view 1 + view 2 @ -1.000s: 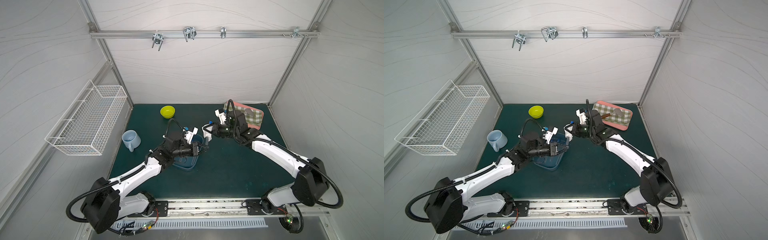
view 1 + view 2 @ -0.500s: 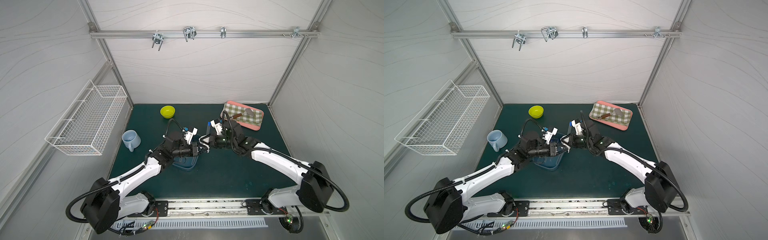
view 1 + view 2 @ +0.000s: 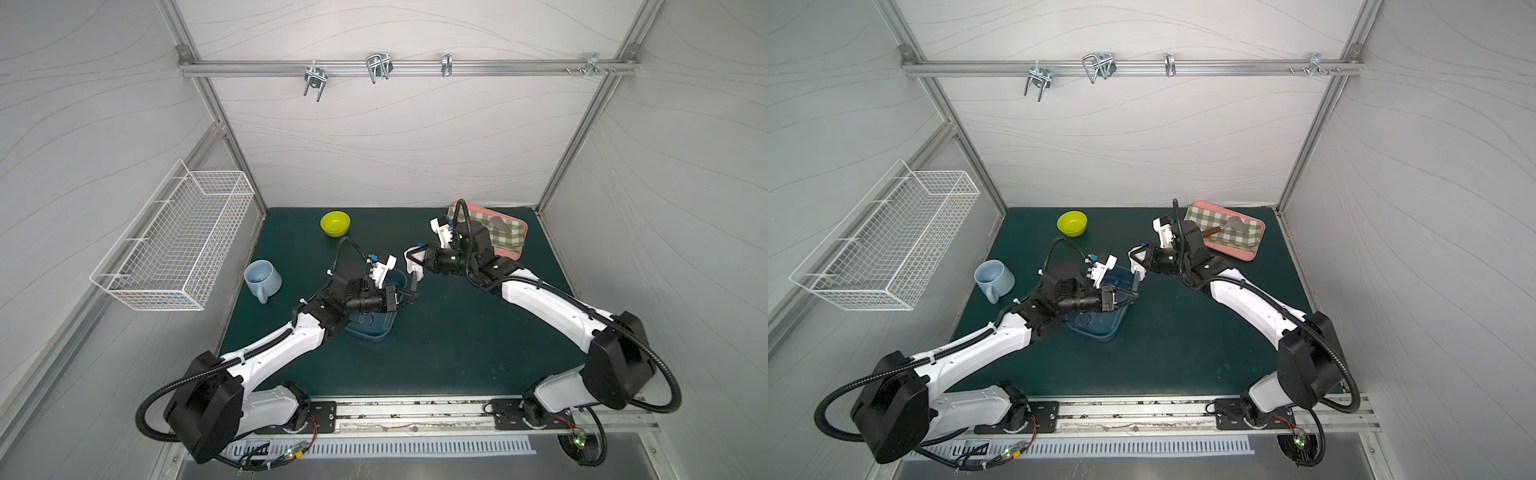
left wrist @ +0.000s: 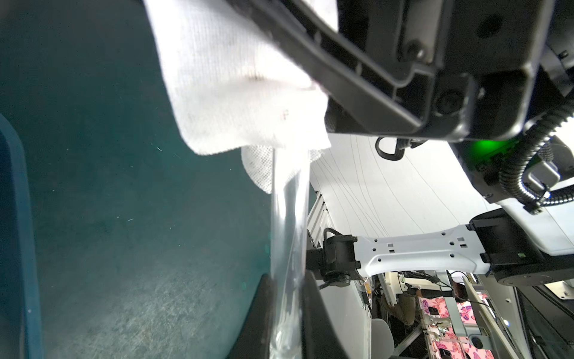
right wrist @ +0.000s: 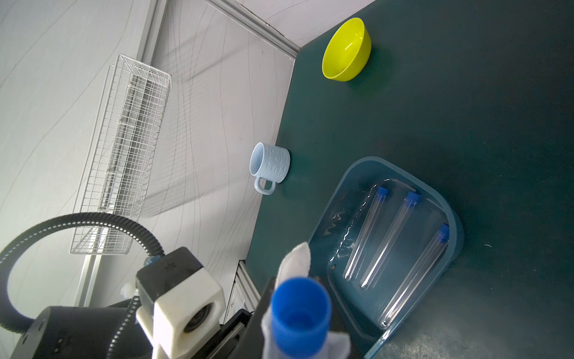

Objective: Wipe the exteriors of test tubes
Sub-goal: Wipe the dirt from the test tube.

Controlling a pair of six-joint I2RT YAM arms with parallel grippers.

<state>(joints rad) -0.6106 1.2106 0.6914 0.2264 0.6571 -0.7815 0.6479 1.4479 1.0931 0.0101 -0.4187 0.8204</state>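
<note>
Tray (image 5: pixel 360 164): we saw three test tubes (image 5: pixel 389 239) lying side by side in it.
Left gripper (image 4: pixel 287 298): we found its jaws pinching a fourth tube (image 4: pixel 287 236) near the tray.
Right gripper (image 3: pixel 417 261): its jaws squeezed the white cloth (image 4: pixel 236 93) around that tube's blue-capped end.

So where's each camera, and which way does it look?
Top views: high in front, looking down at the green table; left arm, right arm show whole.
Left wrist: on the left arm, looking along the test tube to the white cloth; own fingers show.
Right wrist: on the right arm, looking past the blue cap at the blue tray; left wrist camera shows.
Shared: both wrists see test tube and white cloth.
</note>
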